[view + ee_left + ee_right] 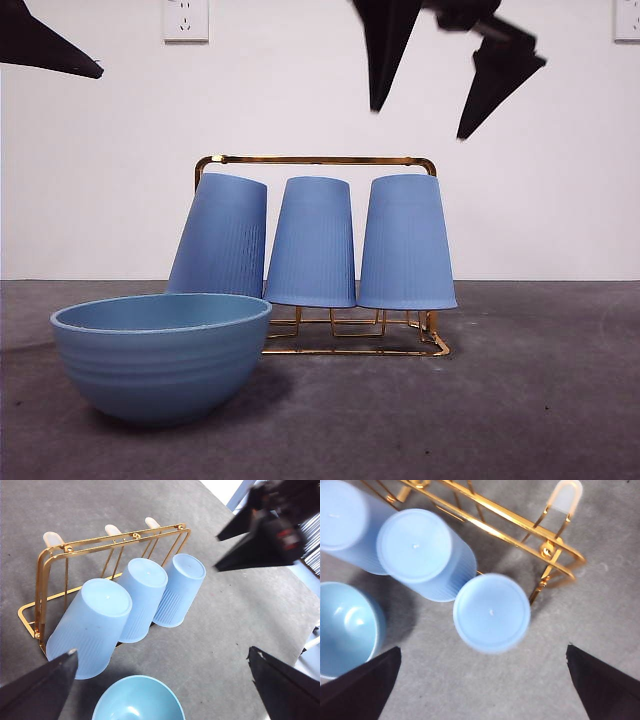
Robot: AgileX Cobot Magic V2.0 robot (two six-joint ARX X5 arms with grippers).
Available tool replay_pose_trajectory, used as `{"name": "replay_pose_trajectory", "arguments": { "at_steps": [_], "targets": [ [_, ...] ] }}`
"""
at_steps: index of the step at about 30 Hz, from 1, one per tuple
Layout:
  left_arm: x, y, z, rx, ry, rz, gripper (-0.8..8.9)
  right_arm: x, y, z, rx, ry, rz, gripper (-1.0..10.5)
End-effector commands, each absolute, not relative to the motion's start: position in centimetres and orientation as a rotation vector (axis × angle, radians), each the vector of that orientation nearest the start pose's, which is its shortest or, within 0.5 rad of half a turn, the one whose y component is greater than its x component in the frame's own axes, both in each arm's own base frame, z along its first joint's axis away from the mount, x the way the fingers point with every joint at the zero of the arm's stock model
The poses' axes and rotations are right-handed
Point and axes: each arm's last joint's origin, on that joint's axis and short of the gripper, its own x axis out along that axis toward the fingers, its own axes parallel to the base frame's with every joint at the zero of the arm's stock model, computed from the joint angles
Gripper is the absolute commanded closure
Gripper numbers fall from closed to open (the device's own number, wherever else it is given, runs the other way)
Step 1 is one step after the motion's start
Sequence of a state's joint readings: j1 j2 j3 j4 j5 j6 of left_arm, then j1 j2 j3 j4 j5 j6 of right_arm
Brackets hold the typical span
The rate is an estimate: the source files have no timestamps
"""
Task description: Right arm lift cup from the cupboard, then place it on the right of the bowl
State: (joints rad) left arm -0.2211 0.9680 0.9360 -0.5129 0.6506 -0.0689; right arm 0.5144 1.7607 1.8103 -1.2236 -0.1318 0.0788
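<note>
Non-task stuff I see: grey table (540,400), white wall (100,180) behind, two wall outlets (186,19) up top.

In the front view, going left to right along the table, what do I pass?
Wide light-blue ridged bowl → tilted ribbed blue cup → upright middle ribbed blue cup → right-hand ribbed blue cup, all three upside down on the gold wire rack. The open right hand hangs above the right-hand cup.

A plain white wall (560,200) fills the upper half of the frame. Two white power sockets (186,19) sit at its top edge, left and far right. Below lies a dark grey worktop (540,400).
</note>
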Motion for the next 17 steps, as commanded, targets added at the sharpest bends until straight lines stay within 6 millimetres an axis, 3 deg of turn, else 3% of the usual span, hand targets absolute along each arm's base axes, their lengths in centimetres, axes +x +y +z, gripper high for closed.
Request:
{"name": "replay_pose_trajectory", "arguments": {
  "at_steps": [1,10,12,17],
  "targets": [
    [18.8,-6.1,33.1,-0.168,0.558,-0.843,2.51,31.7,18.7,33.2,-0.205,1.224,0.543,4.2],
    [18.7,-6.3,33.1,-0.165,0.561,-0.855,2.51,34.1,19.8,28.7,-0.26,1.333,0.479,4.3],
    [18.7,-6.3,33.1,-0.165,0.561,-0.855,2.51,34.2,19.9,28.5,-0.261,1.338,0.479,5.4],
    [18.7,-6.3,33.1,-0.165,0.562,-0.854,2.51,34.1,19.9,28.5,-0.244,1.345,0.5,6.9]
  ]
}}
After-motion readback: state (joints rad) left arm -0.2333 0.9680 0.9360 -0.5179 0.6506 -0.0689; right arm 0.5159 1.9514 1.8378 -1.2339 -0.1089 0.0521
